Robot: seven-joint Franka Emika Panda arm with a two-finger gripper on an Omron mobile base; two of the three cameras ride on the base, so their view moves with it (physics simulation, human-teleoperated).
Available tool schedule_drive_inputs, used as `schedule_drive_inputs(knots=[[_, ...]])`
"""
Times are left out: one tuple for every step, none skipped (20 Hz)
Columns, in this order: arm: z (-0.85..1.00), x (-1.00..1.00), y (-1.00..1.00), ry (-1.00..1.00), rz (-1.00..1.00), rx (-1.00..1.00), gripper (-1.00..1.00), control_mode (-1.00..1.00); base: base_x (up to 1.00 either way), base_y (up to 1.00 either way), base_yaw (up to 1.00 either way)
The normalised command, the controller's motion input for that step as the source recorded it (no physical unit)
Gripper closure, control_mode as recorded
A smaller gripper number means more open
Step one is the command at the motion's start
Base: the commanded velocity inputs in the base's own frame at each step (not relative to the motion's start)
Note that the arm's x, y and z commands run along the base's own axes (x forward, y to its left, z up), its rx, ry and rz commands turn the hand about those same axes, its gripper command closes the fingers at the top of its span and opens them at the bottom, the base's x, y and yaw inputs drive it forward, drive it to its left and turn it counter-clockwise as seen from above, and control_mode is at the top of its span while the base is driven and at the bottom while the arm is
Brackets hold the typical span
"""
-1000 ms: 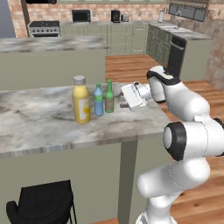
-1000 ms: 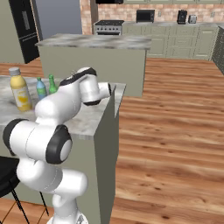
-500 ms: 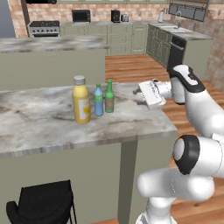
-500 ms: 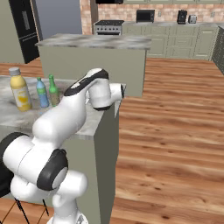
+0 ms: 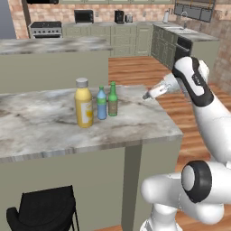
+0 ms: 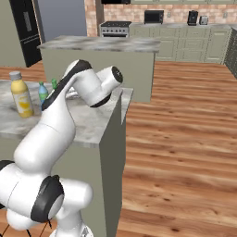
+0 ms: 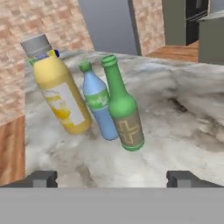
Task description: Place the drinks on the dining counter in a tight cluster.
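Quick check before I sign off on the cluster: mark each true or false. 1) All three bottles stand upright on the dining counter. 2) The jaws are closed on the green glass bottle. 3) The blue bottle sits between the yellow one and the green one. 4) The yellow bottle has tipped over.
1) True: the yellow bottle, blue bottle and green glass bottle stand upright, close together, on the dining counter.
2) False: the gripper is open, holding nothing, off to the side of the bottles.
3) True.
4) False: it stands upright, grey cap on top.
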Motion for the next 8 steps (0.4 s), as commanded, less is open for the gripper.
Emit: schedule_drive_inputs(knots=[[0.38, 0.0, -0.14, 0.78, -0.38, -0.27, -1.0, -1.0, 0.0, 0.0, 0.0], [0.27, 0.0, -0.21, 0.74, -0.41, -0.26, -1.0, -1.0, 0.0, 0.0, 0.0], [0.18, 0.0, -0.24, 0.71, -0.41, -0.28, -1.0, -1.0, 0.0, 0.0, 0.0], [0.0, 0.0, -0.29, 0.63, -0.43, -0.31, -1.0, -1.0, 0.0, 0.0, 0.0], [0.0, 0.0, -0.34, 0.58, -0.44, -0.33, -1.0, -1.0, 0.0, 0.0, 0.0], [0.0, 0.0, -0.4, 0.54, -0.46, -0.34, -1.0, -1.0, 0.0, 0.0, 0.0], [0.0, 0.0, -0.41, 0.54, -0.47, -0.35, -1.0, -1.0, 0.0, 0.0, 0.0], [0.0, 0.0, -0.45, 0.51, -0.49, -0.35, -1.0, -1.0, 0.0, 0.0, 0.0]])
